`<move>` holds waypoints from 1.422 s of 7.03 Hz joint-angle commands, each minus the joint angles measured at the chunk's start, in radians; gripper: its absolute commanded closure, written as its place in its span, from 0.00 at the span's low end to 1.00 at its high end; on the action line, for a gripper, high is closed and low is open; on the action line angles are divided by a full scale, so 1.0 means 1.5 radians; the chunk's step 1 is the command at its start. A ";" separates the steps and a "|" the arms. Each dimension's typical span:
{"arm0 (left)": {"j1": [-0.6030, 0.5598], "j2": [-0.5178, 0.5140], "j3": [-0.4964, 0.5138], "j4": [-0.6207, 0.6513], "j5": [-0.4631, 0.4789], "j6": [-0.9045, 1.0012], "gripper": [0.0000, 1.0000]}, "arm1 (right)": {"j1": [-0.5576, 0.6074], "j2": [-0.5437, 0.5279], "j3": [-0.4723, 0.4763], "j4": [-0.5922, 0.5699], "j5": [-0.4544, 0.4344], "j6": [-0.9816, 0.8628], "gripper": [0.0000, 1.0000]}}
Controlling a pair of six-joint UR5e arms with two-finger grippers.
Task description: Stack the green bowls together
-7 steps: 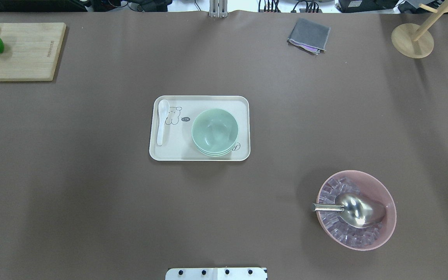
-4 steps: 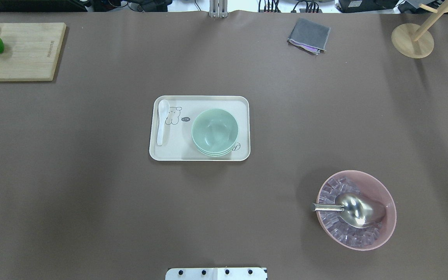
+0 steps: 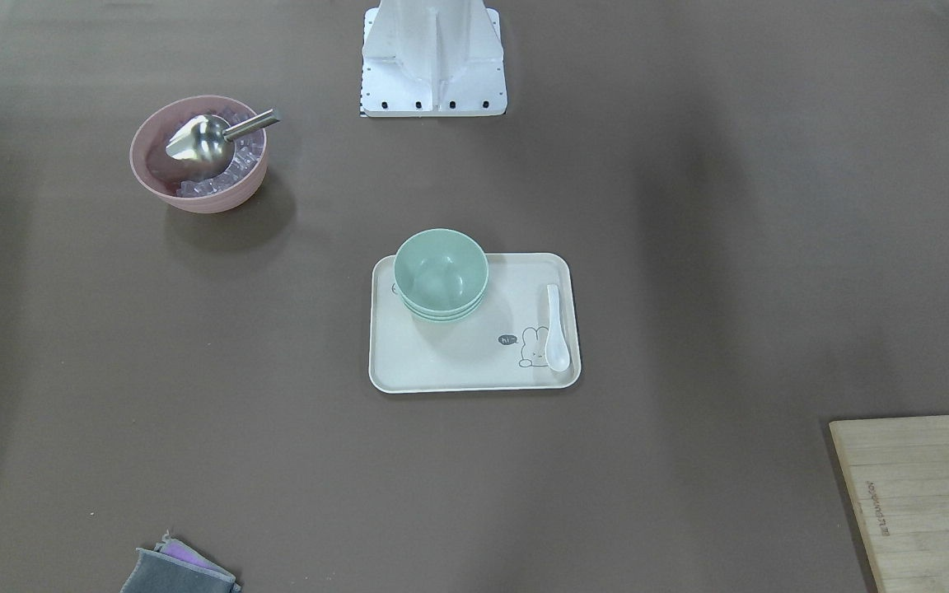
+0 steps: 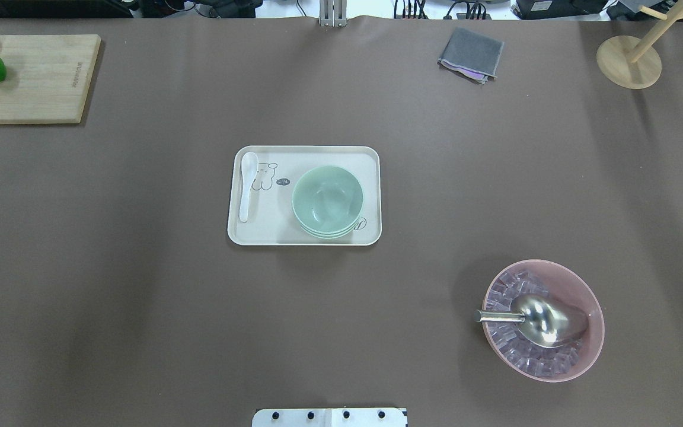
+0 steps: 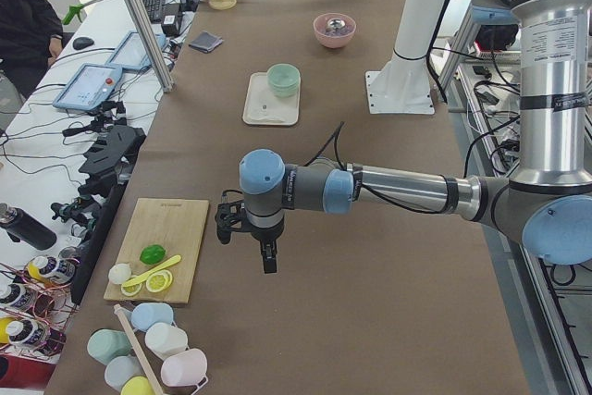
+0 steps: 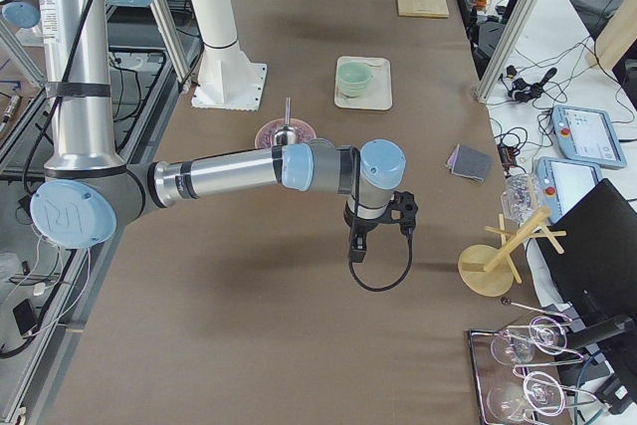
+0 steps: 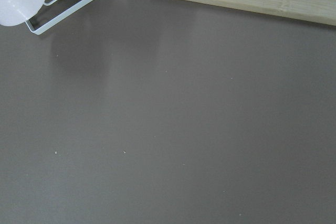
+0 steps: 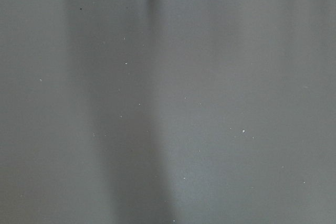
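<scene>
The three pale green bowls [image 4: 327, 198] sit nested in one stack on the right part of a cream tray [image 4: 306, 155] at the table's middle. They also show in the front view [image 3: 441, 268] and far off in both side views [image 5: 284, 78] [image 6: 353, 77]. Neither gripper shows in the overhead or front view. My left gripper [image 5: 266, 261] hangs over bare table near the cutting board, far from the tray. My right gripper [image 6: 355, 251] hangs over bare table towards the table's right end. I cannot tell whether either is open or shut.
A white spoon [image 4: 248, 184] lies on the tray's left side. A pink bowl [image 4: 596, 308] with ice and a metal scoop [image 4: 546, 320] stands near right. A cutting board [image 4: 39, 77] with fruit, a grey cloth [image 4: 472, 53] and a wooden stand [image 4: 629, 62] line the far edge.
</scene>
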 commanded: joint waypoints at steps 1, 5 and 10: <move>-0.001 0.000 0.004 -0.001 0.000 0.007 0.02 | 0.001 -0.013 -0.001 0.000 0.000 -0.001 0.00; 0.000 0.000 0.008 -0.001 0.000 0.009 0.02 | 0.008 -0.016 -0.001 0.000 -0.003 -0.001 0.00; 0.000 -0.007 0.010 0.000 0.001 0.009 0.02 | 0.010 -0.050 0.002 0.010 -0.051 -0.014 0.00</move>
